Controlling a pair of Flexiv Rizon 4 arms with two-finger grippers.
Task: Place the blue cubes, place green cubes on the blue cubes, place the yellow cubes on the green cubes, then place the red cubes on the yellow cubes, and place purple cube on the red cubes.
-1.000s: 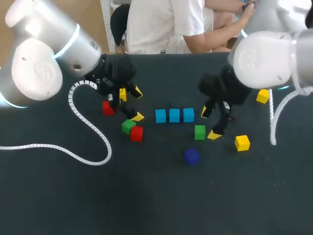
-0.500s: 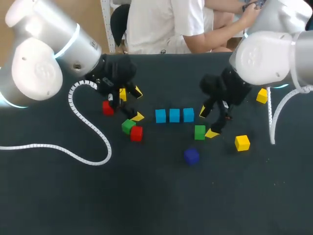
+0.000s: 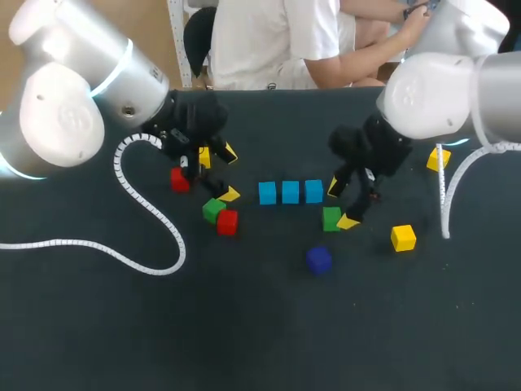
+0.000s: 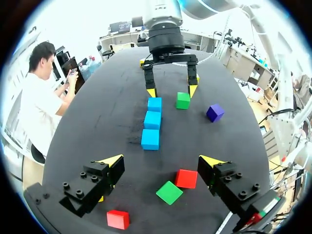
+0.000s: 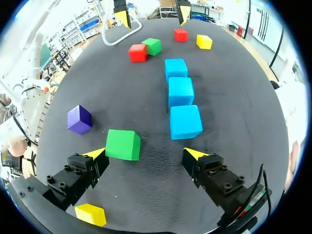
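Observation:
Three blue cubes [image 3: 291, 192] lie in a row mid-table, also in the right wrist view [image 5: 180, 91] and the left wrist view [image 4: 152, 120]. My right gripper [image 3: 342, 204] hangs open at the row's right end. A green cube [image 3: 331, 218] [image 5: 123, 144] lies just ahead of it, close inside one fingertip [image 5: 95, 153]. My left gripper [image 3: 228, 173] [image 4: 161, 163] is open left of the row, over a second green cube [image 3: 213, 209] [image 4: 169, 192] and a red cube [image 3: 227, 221] [image 4: 186, 178]. The purple cube [image 3: 318, 260] sits nearer the front.
Another red cube [image 3: 179, 179] and a partly hidden yellow cube [image 3: 203, 156] lie by the left arm. Two yellow cubes [image 3: 403, 237] [image 3: 438, 159] lie to the right of my right gripper. A white cable [image 3: 146, 208] curls over the table's left side.
My right gripper has shifted a little to the left, bringing its fingertip up beside the green cube. The left arm and the cubes have not moved.

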